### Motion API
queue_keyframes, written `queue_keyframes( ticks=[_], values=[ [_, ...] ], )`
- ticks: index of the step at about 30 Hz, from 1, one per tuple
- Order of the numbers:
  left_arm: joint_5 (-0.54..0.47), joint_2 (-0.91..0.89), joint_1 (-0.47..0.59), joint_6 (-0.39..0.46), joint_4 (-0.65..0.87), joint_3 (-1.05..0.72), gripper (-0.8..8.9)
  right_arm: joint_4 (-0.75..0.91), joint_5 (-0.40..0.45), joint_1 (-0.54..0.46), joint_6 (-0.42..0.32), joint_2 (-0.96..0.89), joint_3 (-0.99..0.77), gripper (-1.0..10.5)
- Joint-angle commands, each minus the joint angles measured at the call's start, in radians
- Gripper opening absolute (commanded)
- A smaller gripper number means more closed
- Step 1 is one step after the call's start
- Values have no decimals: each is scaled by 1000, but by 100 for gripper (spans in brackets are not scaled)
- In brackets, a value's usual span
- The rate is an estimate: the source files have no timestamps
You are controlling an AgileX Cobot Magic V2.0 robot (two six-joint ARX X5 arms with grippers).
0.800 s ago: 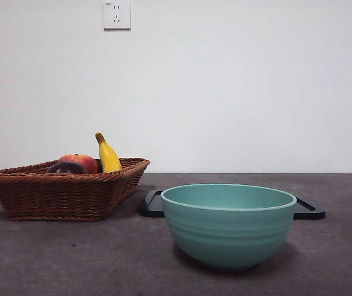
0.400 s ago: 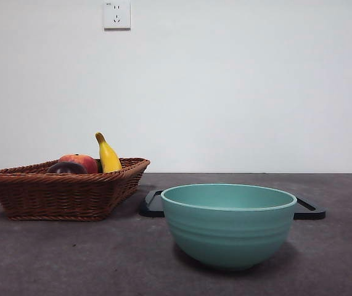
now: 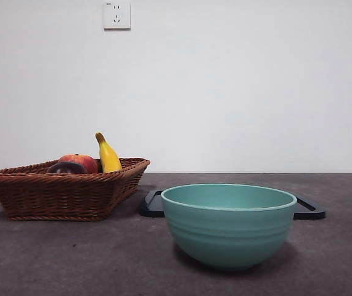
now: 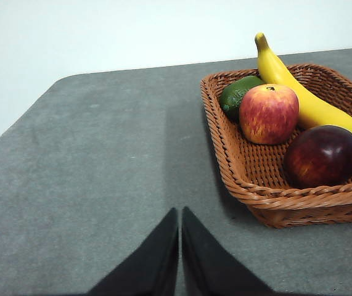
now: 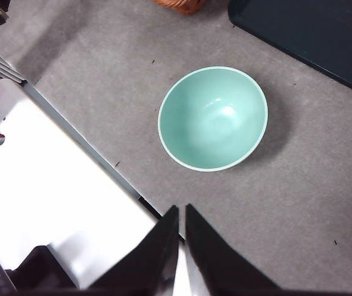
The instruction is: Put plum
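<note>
The dark maroon plum [image 4: 322,155] lies in a brown wicker basket [image 4: 268,197] beside a red-orange apple [image 4: 269,113], a yellow banana [image 4: 293,89] and a green fruit [image 4: 237,94]. In the front view the plum [image 3: 66,168] peeks over the basket [image 3: 65,194] rim at the left. A teal bowl [image 3: 228,224] stands empty at the middle; it also shows in the right wrist view [image 5: 212,118]. My left gripper [image 4: 180,229] is shut and empty, over bare table short of the basket. My right gripper [image 5: 182,223] is shut and empty, high above the table near the bowl.
A dark flat tray [image 3: 308,208] lies behind the bowl and shows in the right wrist view [image 5: 311,37]. The table's edge and a white base [image 5: 46,197] lie beside the bowl. A wall socket [image 3: 116,15] is on the back wall.
</note>
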Motion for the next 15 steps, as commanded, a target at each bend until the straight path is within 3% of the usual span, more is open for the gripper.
queue_keyframes(
  ticks=[1, 7, 10, 15],
  values=[
    [-3, -1, 2, -10, -8, -20, 7, 7, -3, 6, -11, 7, 16, 7],
    [-3, -1, 2, -10, -8, -20, 7, 7, -2, 5, -15, 6, 16, 7],
    [-3, -2, 2, -9, -8, -20, 7, 11, 12, -8, -52, -9, 16, 7],
    [-3, -1, 2, -10, -8, -20, 7, 175, 99, -130, -78, -73, 2, 7]
  ],
)
